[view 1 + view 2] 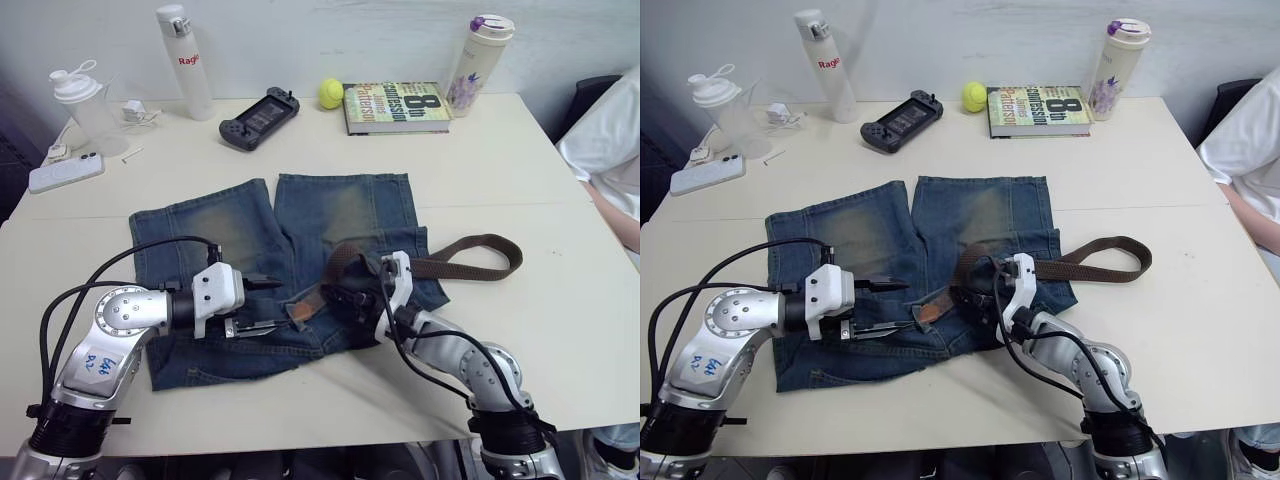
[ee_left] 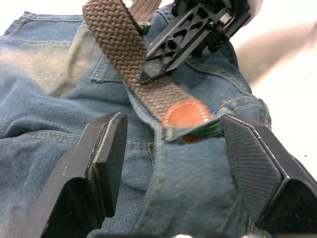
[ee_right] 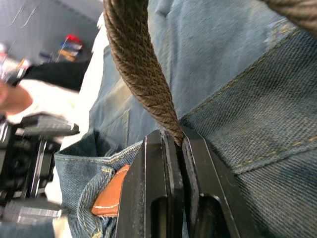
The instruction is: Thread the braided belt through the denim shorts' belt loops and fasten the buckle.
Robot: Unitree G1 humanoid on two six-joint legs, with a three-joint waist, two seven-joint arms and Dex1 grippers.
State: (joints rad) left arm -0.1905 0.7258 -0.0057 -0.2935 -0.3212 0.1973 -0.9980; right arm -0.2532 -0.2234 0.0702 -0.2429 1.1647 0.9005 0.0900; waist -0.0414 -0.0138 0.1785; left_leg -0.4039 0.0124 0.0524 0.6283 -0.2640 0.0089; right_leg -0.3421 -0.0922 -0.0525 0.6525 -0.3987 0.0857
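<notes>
Right gripper [image 3: 177, 144] has its jaws clamped tight on the braided belt [image 1: 470, 255], pinching the strap just behind the tan leather tip [image 2: 186, 113]. That tip sits right at the waistband of the denim shorts [image 1: 340, 215], at what looks like one of the belt loops, though I can't tell if it's actually gone under it. Left gripper [image 2: 173, 163] faces it from the other side with jaws wide apart, one finger [image 2: 106, 158] on either side of the tip and not touching it.

The shorts lie flat in the middle of the tabletop [image 1: 560, 330], waistband toward the near edge, legs toward the far edge. The rest of the belt loops off the shorts toward the right edge and doubles back.

Along the far edge: three bottles, a handheld game console [image 1: 259, 118], a yellow ball [image 1: 331, 93] and a book [image 1: 396, 106].
</notes>
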